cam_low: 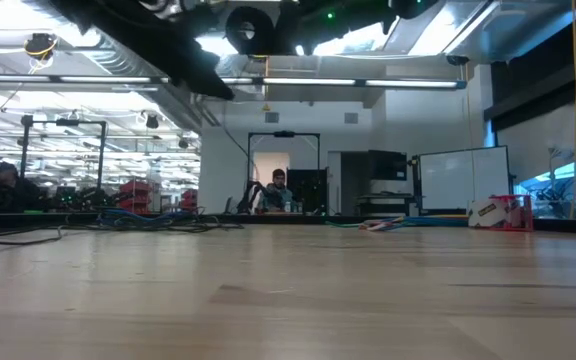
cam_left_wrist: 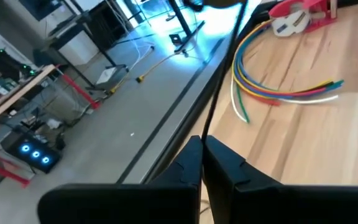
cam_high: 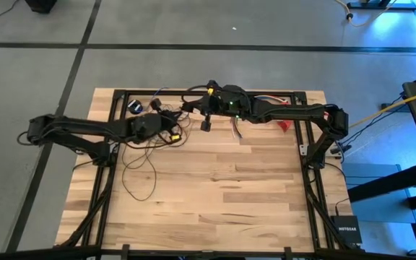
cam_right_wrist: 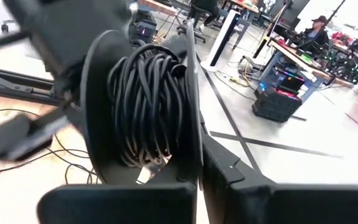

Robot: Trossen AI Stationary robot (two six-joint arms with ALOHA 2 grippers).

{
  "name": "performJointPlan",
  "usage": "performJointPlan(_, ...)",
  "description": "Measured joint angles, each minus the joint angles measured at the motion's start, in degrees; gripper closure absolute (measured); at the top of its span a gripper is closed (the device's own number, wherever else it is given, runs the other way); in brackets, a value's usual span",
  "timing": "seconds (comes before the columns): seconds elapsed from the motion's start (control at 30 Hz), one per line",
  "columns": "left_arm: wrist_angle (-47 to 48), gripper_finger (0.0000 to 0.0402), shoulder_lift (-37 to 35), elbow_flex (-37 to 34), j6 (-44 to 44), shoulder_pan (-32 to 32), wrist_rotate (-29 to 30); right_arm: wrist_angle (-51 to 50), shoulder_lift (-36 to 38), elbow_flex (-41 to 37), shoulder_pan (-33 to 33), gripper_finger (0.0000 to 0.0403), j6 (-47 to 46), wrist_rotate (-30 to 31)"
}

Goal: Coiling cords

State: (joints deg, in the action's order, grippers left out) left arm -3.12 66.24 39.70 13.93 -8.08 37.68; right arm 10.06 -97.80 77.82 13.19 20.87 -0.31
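From above, both arms meet near the far edge of the bench (cam_high: 215, 195), a pale butcher-block top of wood strips on a black frame. The left gripper (cam_high: 173, 134) sits among the cords (cam_high: 139, 173), thin dark wire that trails in loose loops toward the bench's left side. The right gripper (cam_high: 205, 108) is beside it, holding a spool (cam_high: 209, 92) raised off the wood.

At bench height smooth wood grain and the arms' undersides overhead show; a thin strand lies along the far left edge.

Past the left wrist, the fingers (cam_left_wrist: 225, 165) are pressed together on one taut strand of the cords (cam_left_wrist: 219, 93). A short fan of coloured wires (cam_left_wrist: 278, 90) lies flat near the far right corner.

Past the right wrist, the fingers (cam_right_wrist: 222, 171) are clamped on a flange of the black spool (cam_right_wrist: 145, 109), thick with glossy round windings between flat discs.

The likely trouble is snagging: the slack loops overlap, so pulling the strand could tighten a knot, or drag wire off the flange if tension drops.
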Motion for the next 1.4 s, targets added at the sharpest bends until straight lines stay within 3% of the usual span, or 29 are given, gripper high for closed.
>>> performJointPlan(0.3, 7.1, 0.0398, -13.3, -0.2, -1.5, 1.1, 0.2, 0.8, 0.0, 0.2, -0.1, 0.0399, 0.5, -0.3)
performJointPlan(0.6, -2.2, 0.0398, -22.4, -0.3, -1.0, 1.4, -3.1, -0.1, 0.4, 0.3, -0.1, 0.04, 2.4, -0.4)
performJointPlan(0.87, -13.4, 0.0397, -21.5, -0.2, -3.2, 1.6, -12.4, 0.9, -1.4, 0.3, -0.1, 0.04, 5.3, 3.0)
performJointPlan(0.97, -12.1, 0.0396, -21.3, -0.1, -2.9, 2.3, -14.5, 0.8, -1.5, 0.2, -0.1, 0.04, 5.6, 4.1)
performJointPlan(1.2, 1.2, 0.0394, -19.4, -0.2, -5.0, 2.8, -14.9, 0.7, -1.3, 0.2, -0.1, 0.0394, 5.7, 4.3)
performJointPlan(1.4, -1.6, 0.0345, -12.6, -2.2, -9.6, 2.8, -17.7, 1.1, -1.3, 0.2, -0.1, 0.0399, 6.5, 4.3)
